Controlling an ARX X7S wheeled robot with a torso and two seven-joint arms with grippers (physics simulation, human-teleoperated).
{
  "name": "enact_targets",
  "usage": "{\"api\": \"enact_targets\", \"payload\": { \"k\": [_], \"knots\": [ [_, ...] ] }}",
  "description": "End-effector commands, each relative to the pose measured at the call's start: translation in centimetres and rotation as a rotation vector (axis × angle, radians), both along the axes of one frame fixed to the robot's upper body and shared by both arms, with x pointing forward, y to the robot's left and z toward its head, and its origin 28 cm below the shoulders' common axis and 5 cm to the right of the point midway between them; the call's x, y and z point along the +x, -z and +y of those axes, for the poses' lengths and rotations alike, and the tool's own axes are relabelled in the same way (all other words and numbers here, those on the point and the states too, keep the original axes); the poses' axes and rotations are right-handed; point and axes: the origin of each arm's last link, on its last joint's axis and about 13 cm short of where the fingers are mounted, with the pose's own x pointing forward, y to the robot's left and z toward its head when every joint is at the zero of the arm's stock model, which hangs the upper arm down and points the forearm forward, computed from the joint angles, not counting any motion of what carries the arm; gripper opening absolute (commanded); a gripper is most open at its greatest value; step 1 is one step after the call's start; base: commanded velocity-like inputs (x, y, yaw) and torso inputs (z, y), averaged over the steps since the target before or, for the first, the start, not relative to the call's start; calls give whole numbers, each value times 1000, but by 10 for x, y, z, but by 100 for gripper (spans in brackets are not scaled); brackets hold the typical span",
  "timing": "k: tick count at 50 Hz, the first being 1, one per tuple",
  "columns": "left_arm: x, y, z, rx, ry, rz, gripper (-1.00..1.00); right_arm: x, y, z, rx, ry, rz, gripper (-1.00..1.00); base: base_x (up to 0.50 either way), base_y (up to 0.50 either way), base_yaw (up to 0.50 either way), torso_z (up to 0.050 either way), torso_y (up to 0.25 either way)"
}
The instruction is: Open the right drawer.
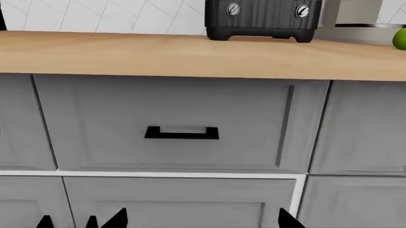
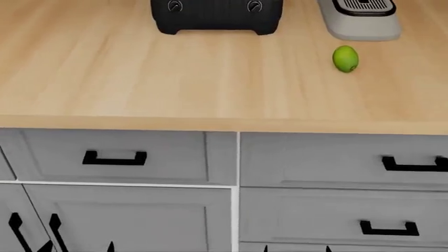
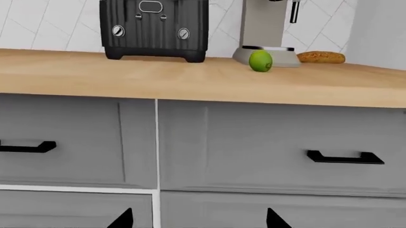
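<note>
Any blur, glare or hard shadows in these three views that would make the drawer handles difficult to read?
Head view: even, flat lighting, no glare; the right drawer has its handle cut by the frame edge. Right wrist view: same handle sharp and whole, with a faint shadow under the countertop. Left wrist view: slightly soft, yet the other drawer's handle stays clear.

No legible text, brand, number or sign in any view. Toaster [image 3: 154,29] dials on the worktop [image 3: 203,78] carry markings too small to read.
</note>
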Motion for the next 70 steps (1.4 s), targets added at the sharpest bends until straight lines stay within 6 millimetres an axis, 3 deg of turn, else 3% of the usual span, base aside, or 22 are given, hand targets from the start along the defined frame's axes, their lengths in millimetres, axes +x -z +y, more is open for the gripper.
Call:
{"api": "enact_targets", "payload": {
  "k": [1,70],
  "knots": [
    [1,0,0,-9,7,-11,100,3,2,0,1,-2,13,100,0,-266,0,0,0],
    [0,-1,-1,-10,10,-14,100,3,2,0,-2,-11,18,100,0,-264,0,0,0]
  ]
}}
